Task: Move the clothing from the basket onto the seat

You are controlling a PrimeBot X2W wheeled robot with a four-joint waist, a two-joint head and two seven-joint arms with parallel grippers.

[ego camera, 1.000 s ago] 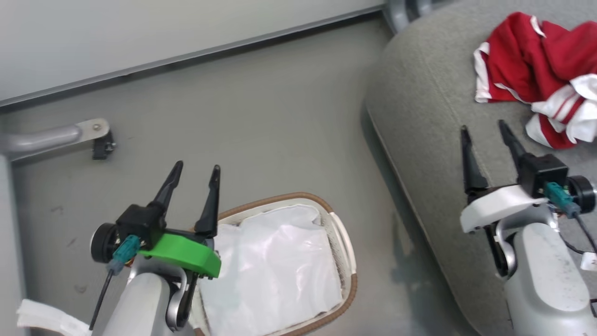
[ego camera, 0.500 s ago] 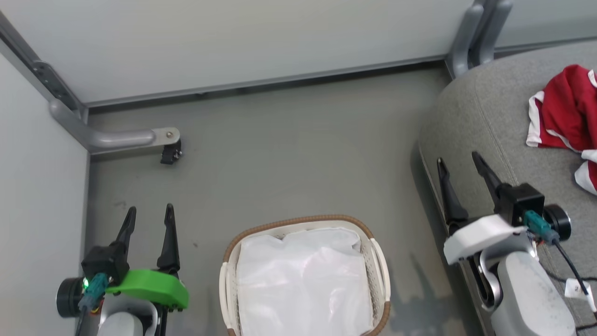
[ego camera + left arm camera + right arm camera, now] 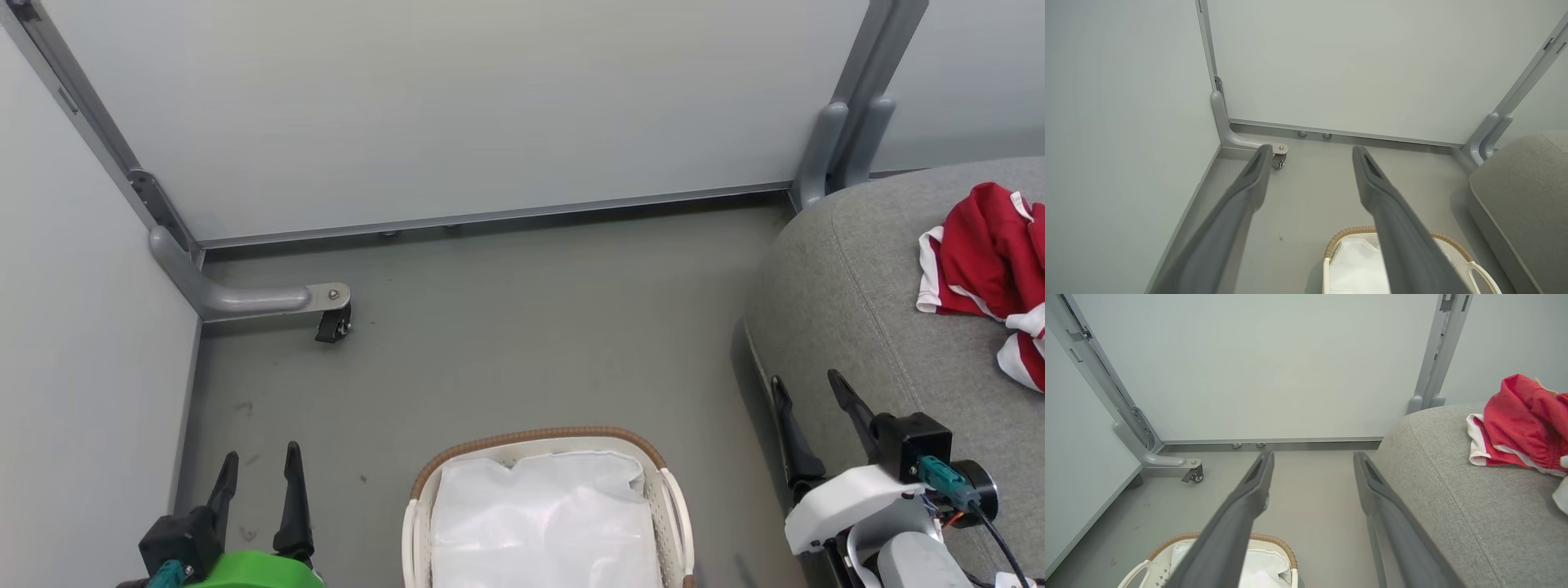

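The clothing (image 3: pixel 984 261) lay heaped on the seat (image 3: pixel 849 310), red with white striped trim, well back from the rounded edge that faced the basket and running out of the head view on the right.

Nearest the robot, the left hand (image 3: pixel 261 453) hung above the floor (image 3: pixel 531 327) beside the basket (image 3: pixel 539 437), fingers spread and holding nothing. The right hand (image 3: pixel 805 380) hovered at the seat's near edge, also spread and empty, well apart from the red heap. Between the two hands stood the basket on the floor. Inside its brown woven rim the white liner (image 3: pixel 543 523) was all that could be made out, though its near end was cut off by the frame, so a garment lying there could not be ruled out. Beyond it were bare floor, a castor (image 3: pixel 333 325) on a grey bracket, and the pale wall panel (image 3: pixel 490 114).

Judged from this, the carrying step looked finished, or the robot was between trips. The next move would call for a look into the basket's hidden near end. If red fabric turned up there, a spread hand would have to go down inside the rim, pinch the thin cloth without catching the liner, lift it clear and set it on the seat.
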